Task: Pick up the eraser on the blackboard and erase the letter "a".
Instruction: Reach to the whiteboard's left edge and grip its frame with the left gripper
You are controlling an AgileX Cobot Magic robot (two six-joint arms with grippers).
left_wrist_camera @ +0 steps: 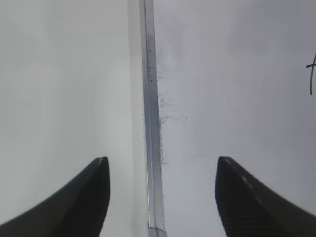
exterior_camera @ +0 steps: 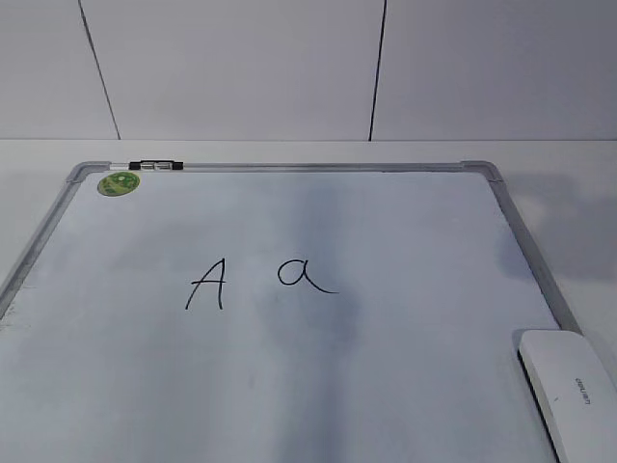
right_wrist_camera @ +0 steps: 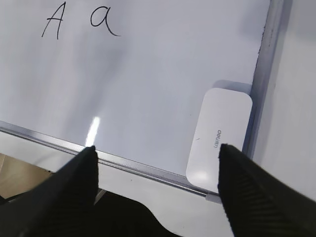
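Note:
The blackboard [exterior_camera: 405, 241] is a white board with a silver frame lying flat on the table. The cursive letter "a" [exterior_camera: 305, 275] is written near its middle, to the right of a capital "A" [exterior_camera: 208, 285]. The white eraser [exterior_camera: 571, 391] lies at the board's near right corner. In the right wrist view the eraser [right_wrist_camera: 217, 138] lies by the board's frame and the "a" [right_wrist_camera: 103, 19] is at the top. My right gripper [right_wrist_camera: 155, 153] is open above the board's near edge, left of the eraser. My left gripper [left_wrist_camera: 163, 165] is open over the board's left frame [left_wrist_camera: 150, 123]. Neither gripper shows in the exterior view.
A round green sticker [exterior_camera: 119, 183] sits at the board's far left corner, with a small black-and-white clip [exterior_camera: 154, 166] on the far frame. A white wall with dark seams stands behind the table. The table's front edge shows in the right wrist view [right_wrist_camera: 29, 173].

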